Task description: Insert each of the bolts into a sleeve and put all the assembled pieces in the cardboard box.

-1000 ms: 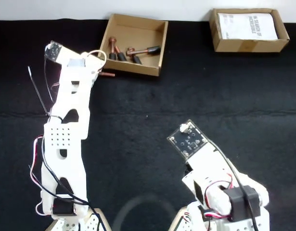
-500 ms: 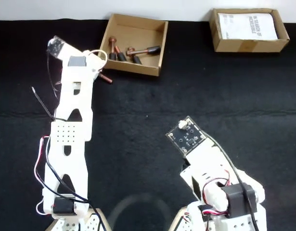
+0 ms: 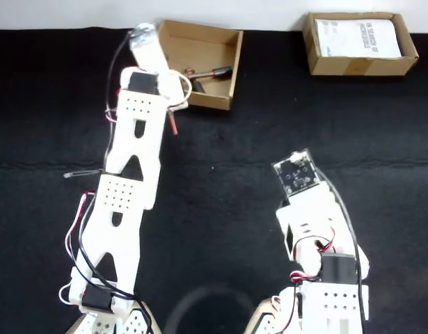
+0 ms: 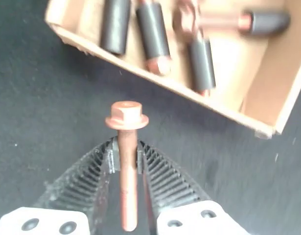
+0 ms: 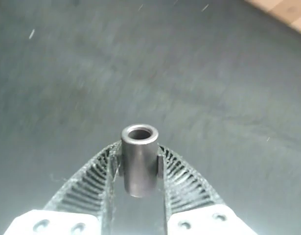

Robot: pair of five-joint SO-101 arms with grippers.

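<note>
Just outside the near wall of the open brown cardboard box [image 4: 286,78], your left gripper [image 4: 125,148] is clamped on a copper-coloured flange-head bolt [image 4: 127,169]. Its ribbed black fingers [image 4: 89,174] pinch the shank, and the head stands clear beyond the fingertips, pointing toward the box. From above, your left arm [image 3: 133,160] stretches across the black cloth [image 3: 227,153] to the box's front left corner, and the bolt shows as a reddish sliver beside the wrist, close to the box's front wall but outside it. Inside the box lie four assembled pieces [image 4: 152,34] — dark sleeves with copper bolts in them — one set crosswise with much of its shank bare. Your right gripper [image 5: 139,152] is closed on a short dark grey metal sleeve [image 5: 139,164], with the open bore facing out past the fingertips, over the cloth. In the high view your right arm [image 3: 314,223] sits near its base, well apart from the box. A second cardboard tray [image 3: 318,61] holding a white sheet rests at the far right.
</note>
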